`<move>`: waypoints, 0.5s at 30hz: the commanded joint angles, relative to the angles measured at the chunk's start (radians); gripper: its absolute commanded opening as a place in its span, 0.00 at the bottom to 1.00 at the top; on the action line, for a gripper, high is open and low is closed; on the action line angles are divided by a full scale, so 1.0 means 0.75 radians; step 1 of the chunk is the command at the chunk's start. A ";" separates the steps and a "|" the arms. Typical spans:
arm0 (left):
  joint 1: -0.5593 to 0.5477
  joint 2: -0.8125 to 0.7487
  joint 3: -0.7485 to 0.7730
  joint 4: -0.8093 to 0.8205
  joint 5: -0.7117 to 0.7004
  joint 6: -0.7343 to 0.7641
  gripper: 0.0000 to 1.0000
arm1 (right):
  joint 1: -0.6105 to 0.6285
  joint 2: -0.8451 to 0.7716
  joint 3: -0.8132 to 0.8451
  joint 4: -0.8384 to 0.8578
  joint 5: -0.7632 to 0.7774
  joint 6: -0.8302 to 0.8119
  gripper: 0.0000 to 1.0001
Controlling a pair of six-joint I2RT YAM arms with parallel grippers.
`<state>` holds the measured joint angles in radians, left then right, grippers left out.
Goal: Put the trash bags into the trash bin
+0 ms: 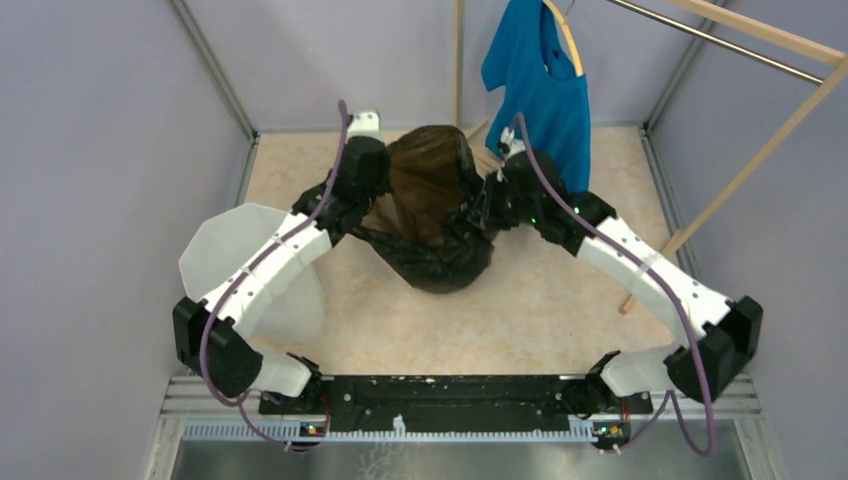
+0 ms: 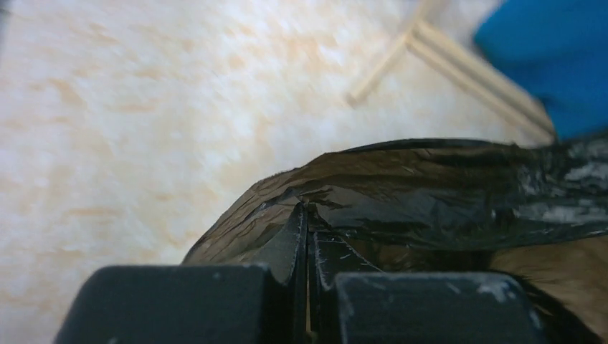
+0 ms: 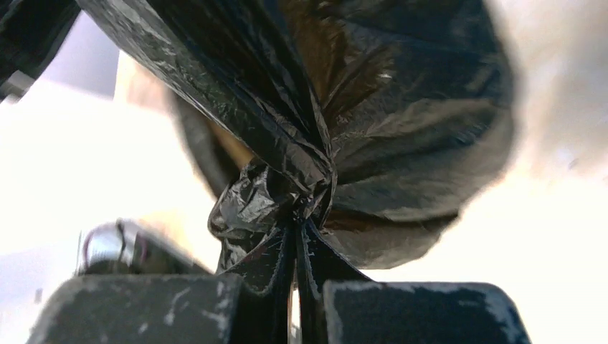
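The black, brownish see-through trash bag (image 1: 435,200) hangs stretched between my two grippers above the beige floor. My left gripper (image 1: 372,212) is shut on the bag's left edge; in the left wrist view its tips (image 2: 307,211) pinch the crinkled film (image 2: 430,186). My right gripper (image 1: 487,207) is shut on the bag's right side; in the right wrist view its tips (image 3: 295,222) clamp a bunched knot of the bag (image 3: 401,107). The white trash bin (image 1: 222,245) stands at the left, partly hidden under my left arm and apart from the bag.
A blue T-shirt (image 1: 540,85) hangs on a hanger from a wooden rack (image 1: 740,170) at the back right, close behind my right gripper. The rack's foot (image 2: 459,64) lies on the floor. Grey walls enclose the space.
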<state>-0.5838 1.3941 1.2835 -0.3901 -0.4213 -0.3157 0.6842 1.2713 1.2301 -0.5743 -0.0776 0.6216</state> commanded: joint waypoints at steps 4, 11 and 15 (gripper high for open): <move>0.215 0.099 0.589 -0.242 -0.200 0.013 0.00 | 0.012 0.431 1.019 -0.409 0.567 -0.292 0.00; 0.216 -0.413 0.251 0.230 0.057 0.109 0.00 | 0.073 0.221 0.974 -0.218 0.449 -0.482 0.00; 0.216 -0.529 -0.162 0.188 0.081 -0.056 0.00 | 0.071 -0.100 0.142 0.183 0.527 -0.395 0.00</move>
<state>-0.4232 1.0363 1.4075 -0.2775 -0.4114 -0.2687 0.7334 1.3205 1.7687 -0.6250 0.2665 0.3214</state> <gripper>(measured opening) 0.006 0.003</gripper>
